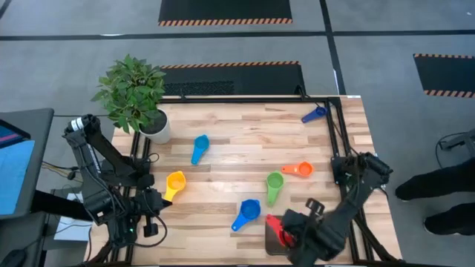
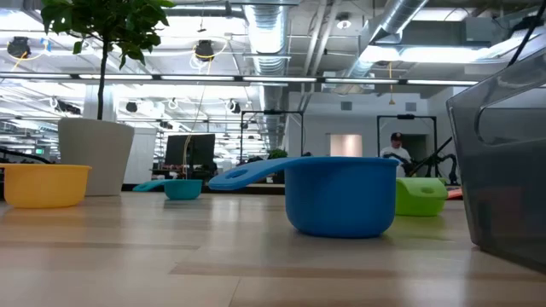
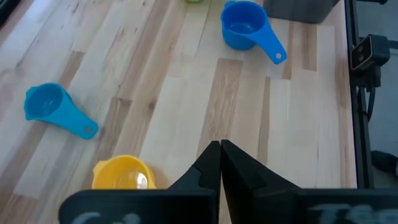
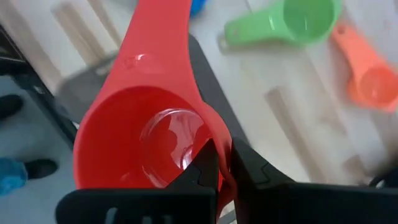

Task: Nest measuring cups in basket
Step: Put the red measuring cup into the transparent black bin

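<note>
Gripping the red measuring cup (image 4: 143, 140) by its rim, right gripper (image 4: 224, 155) over the basket (image 1: 276, 239) at the near right edge — next, lowering and releasing; left gripper (image 3: 221, 163) shut, waiting near left.

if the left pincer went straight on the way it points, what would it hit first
Probably bare table: the shut left pincer aims between the yellow cup and the blue cup. The dark basket lies farther on, though depth is unclear.

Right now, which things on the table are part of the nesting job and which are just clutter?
Job:
- red cup, gripped at its rim by the right gripper
- basket
- yellow cup
- green cup
- orange cup
- light blue cup
- blue cup
- dark blue cup

Clutter:
- potted plant
</note>
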Tool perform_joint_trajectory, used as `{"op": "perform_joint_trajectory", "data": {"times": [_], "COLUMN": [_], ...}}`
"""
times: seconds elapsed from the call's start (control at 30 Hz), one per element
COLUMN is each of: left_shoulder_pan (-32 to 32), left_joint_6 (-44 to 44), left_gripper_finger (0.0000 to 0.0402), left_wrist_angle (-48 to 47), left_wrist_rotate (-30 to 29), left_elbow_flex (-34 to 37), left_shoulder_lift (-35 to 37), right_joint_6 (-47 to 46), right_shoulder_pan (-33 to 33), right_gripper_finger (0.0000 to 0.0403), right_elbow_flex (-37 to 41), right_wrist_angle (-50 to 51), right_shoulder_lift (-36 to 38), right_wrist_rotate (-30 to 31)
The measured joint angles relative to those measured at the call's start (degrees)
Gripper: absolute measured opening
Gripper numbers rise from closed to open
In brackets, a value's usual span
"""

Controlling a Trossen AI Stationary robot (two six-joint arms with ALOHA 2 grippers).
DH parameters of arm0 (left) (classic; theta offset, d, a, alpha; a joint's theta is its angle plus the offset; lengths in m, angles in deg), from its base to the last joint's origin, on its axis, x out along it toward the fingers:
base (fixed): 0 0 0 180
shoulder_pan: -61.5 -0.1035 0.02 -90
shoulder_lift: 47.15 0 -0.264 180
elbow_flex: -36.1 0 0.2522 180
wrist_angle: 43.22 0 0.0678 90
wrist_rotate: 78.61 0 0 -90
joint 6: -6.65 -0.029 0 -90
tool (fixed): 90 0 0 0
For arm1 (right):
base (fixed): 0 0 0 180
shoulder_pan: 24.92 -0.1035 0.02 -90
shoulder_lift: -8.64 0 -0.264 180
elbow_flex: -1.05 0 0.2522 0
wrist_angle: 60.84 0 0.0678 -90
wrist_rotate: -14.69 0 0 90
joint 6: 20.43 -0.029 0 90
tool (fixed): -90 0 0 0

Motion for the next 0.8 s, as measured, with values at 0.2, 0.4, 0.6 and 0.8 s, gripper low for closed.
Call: {"op": "perform_joint_trajectory", "data": {"times": [0.2,0.4,0.6,0.8], "left_shoulder_pan": [-1.22,-2.65,-3.63,-4.10], "left_joint_6": [0.46,0.47,-1.40,-2.05], "left_gripper_finger": [0.0000,0.0000,0.0000,0.0000], "left_wrist_angle": [0.15,1.68,4.12,4.72], "left_wrist_rotate": [0.04,0.28,0.76,1.46], "left_elbow_flex": [0.00,0.00,0.00,0.00], "left_shoulder_lift": [0.00,0.00,0.00,0.00], "right_joint_6": [-5.11,-6.75,-2.67,-2.86], "right_shoulder_pan": [-4.03,-3.48,-1.67,-0.16], "right_gripper_finger": [0.0029,0.0029,0.0043,0.0087], "right_elbow_flex": [9.39,16.49,20.07,21.81], "right_wrist_angle": [-8.94,-12.34,-20.54,-22.86], "right_shoulder_lift": [0.16,0.13,0.13,0.09], "right_wrist_rotate": [-0.13,0.13,0.18,0.13]}}
